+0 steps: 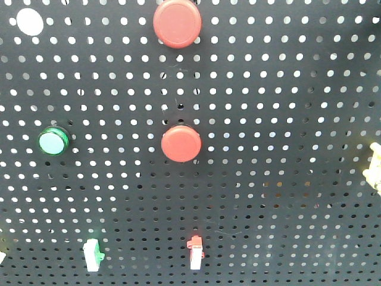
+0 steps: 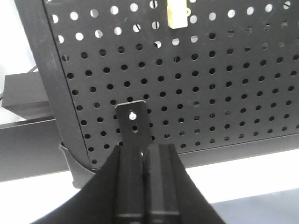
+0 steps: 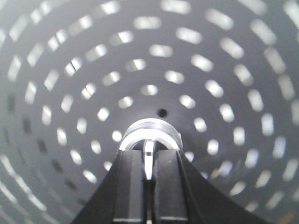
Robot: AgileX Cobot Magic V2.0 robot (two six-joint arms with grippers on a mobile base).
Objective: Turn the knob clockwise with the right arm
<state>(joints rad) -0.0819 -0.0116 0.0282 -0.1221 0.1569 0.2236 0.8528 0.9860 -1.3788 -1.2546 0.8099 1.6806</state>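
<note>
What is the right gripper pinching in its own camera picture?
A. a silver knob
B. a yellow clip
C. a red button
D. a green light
A. In the right wrist view, the right gripper is shut on the thin tab of a silver knob on the pegboard, whose holes are smeared into arcs around it.

Knob (image 3: 149, 135) on pegboard (image 3: 224, 70), betw. right gripper (image 3: 148, 170) fingers.
</note>
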